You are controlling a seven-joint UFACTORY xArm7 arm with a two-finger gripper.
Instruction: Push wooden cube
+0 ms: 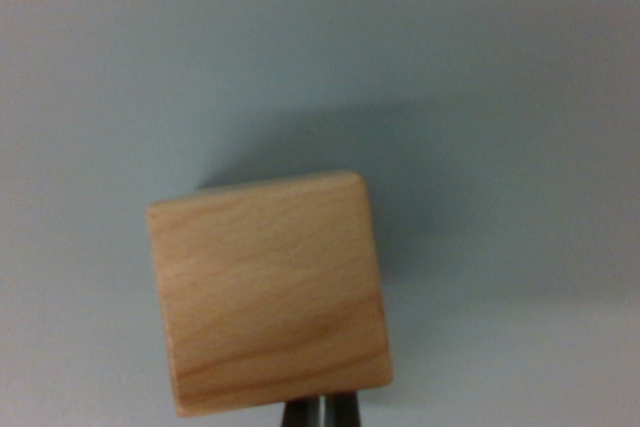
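A close, slightly blurred look down from the wrist camera. A wooden cube (268, 292) of pale, honey-coloured wood with fine grain fills the lower middle of the picture, turned a little so its edges run askew to the frame. It sits on a plain pale grey-blue worktop (500, 97), and a soft shadow spreads from its upper and right sides across the surface.

At the very bottom edge, just beneath the cube's lower side, the dark tips of the gripper (321, 413) poke into view. Two fingers (346, 413) stand side by side with only a thin sliver between them, so the jaws look closed on nothing, though most of the gripper is cut off by the frame. The tips appear to meet the cube's lower edge, or sit just beside it; the blur makes contact hard to confirm.

No worktop edges or corners show, and no containers are in view. The surface is bare and evenly coloured, slightly lighter towards the bottom right.
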